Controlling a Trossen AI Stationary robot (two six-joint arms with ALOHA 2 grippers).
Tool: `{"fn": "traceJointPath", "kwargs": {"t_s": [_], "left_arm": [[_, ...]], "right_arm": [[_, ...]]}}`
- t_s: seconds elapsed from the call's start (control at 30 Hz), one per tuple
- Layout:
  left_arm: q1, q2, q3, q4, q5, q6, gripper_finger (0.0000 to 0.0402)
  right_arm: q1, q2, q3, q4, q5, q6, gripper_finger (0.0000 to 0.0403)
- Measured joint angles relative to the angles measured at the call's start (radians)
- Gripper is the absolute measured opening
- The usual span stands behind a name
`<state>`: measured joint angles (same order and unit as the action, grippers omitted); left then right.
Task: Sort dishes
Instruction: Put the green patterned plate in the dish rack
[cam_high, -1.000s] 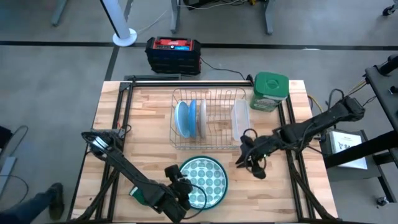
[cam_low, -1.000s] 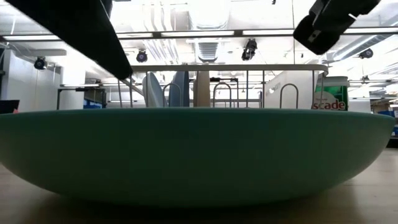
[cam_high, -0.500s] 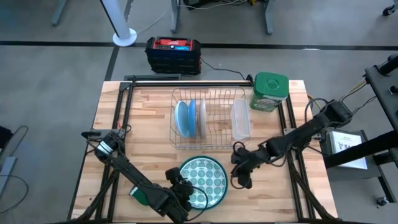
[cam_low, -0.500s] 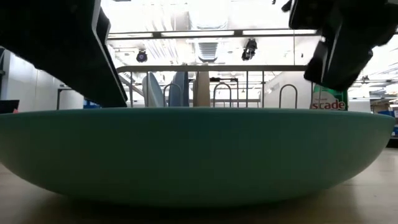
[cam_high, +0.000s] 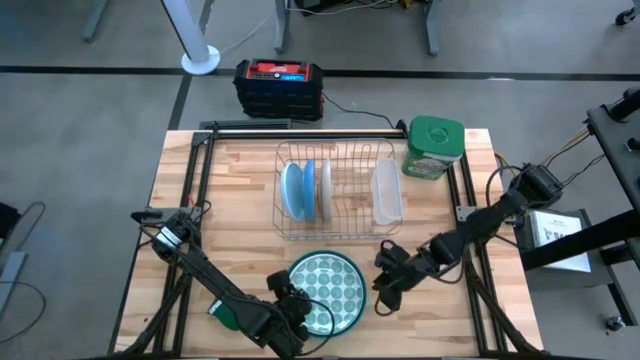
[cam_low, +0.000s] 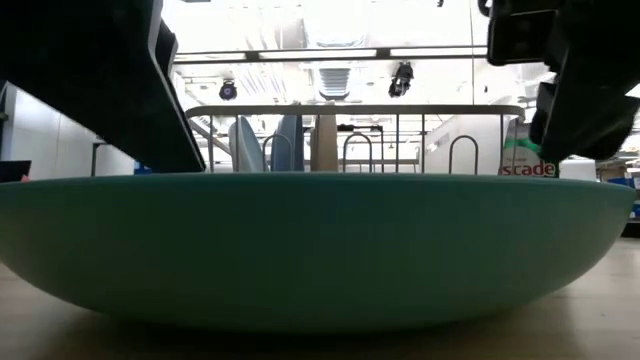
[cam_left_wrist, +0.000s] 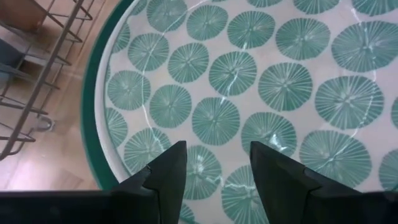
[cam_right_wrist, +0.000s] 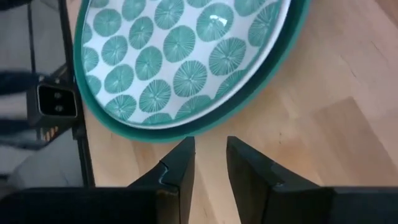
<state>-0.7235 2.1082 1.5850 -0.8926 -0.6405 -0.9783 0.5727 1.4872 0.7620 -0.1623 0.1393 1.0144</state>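
Two grippers flank big plate (cam_high: 326, 288) near table (cam_high: 240, 190) front: left gripper (cam_left_wrist: 211, 168) parted over left rim, right gripper (cam_right_wrist: 208, 163) slightly open, empty. Next: close on rim, lift toward rack (cam_high: 335, 190).

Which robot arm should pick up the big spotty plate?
Probably the left. The left gripper already hangs open over the plate near its rim, while the right gripper sits beside it, over bare table.

Grey concrete floor (cam_high: 90, 110) surrounds the wooden table (cam_high: 240, 170) — a black-and-red case (cam_high: 278, 88) sits behind it.
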Motion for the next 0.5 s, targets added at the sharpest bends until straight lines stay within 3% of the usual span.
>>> {"fn": "traceJointPath", "kwargs": {"t_s": [0.23, 0.5], "left_arm": [[-0.001, 0.0, -0.067, 0.077, 0.025, 0.001, 0.0157], [-0.002, -0.005, -0.14, 0.217, 0.016, 0.047, 0.0156]], "right_arm": [[0.066, 0.032, 0.0, 0.049, 0.13, 0.153, 0.0091], [0.065, 0.112, 0.002, 0.178, 0.148, 0.206, 0.014]]}}
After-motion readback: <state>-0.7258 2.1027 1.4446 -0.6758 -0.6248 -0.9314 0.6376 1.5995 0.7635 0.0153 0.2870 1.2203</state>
